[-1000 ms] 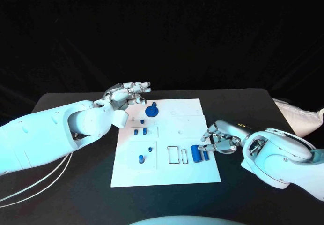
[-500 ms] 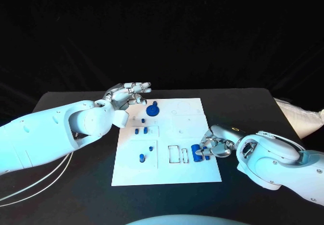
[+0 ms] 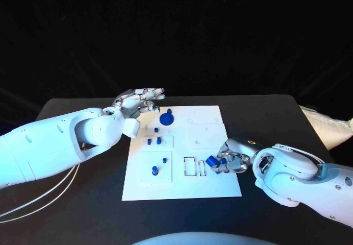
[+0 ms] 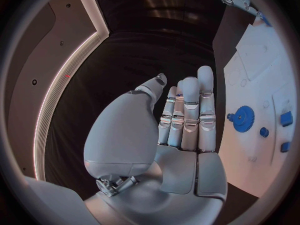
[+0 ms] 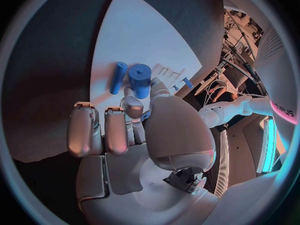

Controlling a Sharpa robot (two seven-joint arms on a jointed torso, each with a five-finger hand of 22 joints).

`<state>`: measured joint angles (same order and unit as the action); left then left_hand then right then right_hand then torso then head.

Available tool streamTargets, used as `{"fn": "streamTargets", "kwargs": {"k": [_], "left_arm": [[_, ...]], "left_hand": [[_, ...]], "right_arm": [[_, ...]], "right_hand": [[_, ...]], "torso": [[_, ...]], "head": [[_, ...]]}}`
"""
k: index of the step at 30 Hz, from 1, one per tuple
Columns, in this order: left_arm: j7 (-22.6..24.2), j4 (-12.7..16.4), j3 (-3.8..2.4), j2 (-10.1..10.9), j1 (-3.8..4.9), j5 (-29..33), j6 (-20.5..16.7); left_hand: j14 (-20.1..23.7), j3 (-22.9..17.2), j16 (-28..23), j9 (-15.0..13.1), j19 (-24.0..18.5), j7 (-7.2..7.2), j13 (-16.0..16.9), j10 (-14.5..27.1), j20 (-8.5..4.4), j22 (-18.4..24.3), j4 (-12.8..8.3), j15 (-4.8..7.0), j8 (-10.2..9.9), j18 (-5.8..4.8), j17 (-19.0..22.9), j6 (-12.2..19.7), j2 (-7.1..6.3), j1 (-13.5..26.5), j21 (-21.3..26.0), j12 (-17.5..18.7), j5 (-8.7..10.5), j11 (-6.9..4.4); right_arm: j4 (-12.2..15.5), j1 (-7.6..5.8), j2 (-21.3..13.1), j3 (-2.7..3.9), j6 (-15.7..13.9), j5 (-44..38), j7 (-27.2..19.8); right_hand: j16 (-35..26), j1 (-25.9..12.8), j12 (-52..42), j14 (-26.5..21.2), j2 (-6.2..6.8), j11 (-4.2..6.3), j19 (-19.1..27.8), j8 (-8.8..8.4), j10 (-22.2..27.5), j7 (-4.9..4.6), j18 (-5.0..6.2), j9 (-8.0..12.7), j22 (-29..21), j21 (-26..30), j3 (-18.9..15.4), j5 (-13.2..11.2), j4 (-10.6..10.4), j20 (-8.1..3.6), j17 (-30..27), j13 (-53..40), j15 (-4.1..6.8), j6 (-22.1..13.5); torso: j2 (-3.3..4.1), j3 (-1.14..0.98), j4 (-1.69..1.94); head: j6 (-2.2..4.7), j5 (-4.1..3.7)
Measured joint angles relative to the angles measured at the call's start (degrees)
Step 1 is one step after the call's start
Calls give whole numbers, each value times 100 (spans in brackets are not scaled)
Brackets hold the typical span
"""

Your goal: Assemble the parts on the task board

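Note:
The white task board lies mid-table. At its right edge my right hand has its thumb and a finger closed round a thick blue cylinder, which is tilted on the board. A thin blue rod lies beside it. My left hand hovers over the board's far left corner, fingers straight and holding nothing. A blue gear stands near the far edge. Small blue pegs and another pair sit on the left half.
Empty rectangular slots lie just left of the right hand. A pale object rests at the table's right edge. White cables hang off the table's left side. Bare black table surrounds the board.
My right hand has moved left onto the board's right edge and closed on the thick blue cylinder, which now sits tilted and slightly farther from me. The left hand has not moved.

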<state>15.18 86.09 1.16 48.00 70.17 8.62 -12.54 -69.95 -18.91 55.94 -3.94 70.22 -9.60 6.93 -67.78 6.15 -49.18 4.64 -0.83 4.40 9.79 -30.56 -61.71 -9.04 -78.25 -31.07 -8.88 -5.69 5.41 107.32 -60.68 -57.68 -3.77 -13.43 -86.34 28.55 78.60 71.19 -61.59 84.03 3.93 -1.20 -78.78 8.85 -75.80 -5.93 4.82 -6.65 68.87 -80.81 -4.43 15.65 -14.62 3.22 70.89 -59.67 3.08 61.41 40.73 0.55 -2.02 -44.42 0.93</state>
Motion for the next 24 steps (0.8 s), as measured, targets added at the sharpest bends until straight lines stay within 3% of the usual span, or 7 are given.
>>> {"fn": "streamTargets", "kwargs": {"k": [11,15,20,24], "left_arm": [[-10,1,0,11,-1,0,1],[-13,2,0,14,-1,0,2],[-15,5,0,20,-1,0,2],[-17,6,0,24,-1,0,2]], "left_hand": [[0,0,0,0,0,0,-1,0,0,0,0,0,0,0,0,0,0,0,0,0,0,0],[0,0,0,0,0,0,-1,0,0,0,0,0,0,1,-1,0,0,0,0,0,0,0],[0,0,0,0,0,0,-1,0,0,0,0,0,0,0,-1,0,0,0,0,0,0,0],[0,0,0,0,0,0,-1,0,0,0,0,0,0,0,-1,0,0,0,0,0,0,0]], "right_arm": [[-112,74,157,28,11,-91,41],[-119,87,170,28,-40,-101,46],[-74,115,124,6,-227,-98,49],[81,127,0,5,-535,-12,28]], "right_hand": [[26,123,-22,0,-124,22,0,67,-23,47,0,-38,26,-22,-44,78,-44,0,41,-79,0,88],[56,187,-34,0,-241,53,0,114,-55,86,0,-70,74,-44,-72,170,-70,0,92,-150,0,189],[89,274,-47,-19,-427,101,-34,127,-104,102,1,-71,138,-83,-46,313,-99,-34,151,-209,22,270],[123,248,-46,1,-463,104,-64,129,-126,82,0,-71,181,-101,-38,435,-121,-64,194,-229,42,292]], "torso": [[-3,6,0],[-6,7,0],[-7,7,0],[-9,4,-1]], "head": [[-32,9],[-35,8],[-40,8],[-40,18]]}}
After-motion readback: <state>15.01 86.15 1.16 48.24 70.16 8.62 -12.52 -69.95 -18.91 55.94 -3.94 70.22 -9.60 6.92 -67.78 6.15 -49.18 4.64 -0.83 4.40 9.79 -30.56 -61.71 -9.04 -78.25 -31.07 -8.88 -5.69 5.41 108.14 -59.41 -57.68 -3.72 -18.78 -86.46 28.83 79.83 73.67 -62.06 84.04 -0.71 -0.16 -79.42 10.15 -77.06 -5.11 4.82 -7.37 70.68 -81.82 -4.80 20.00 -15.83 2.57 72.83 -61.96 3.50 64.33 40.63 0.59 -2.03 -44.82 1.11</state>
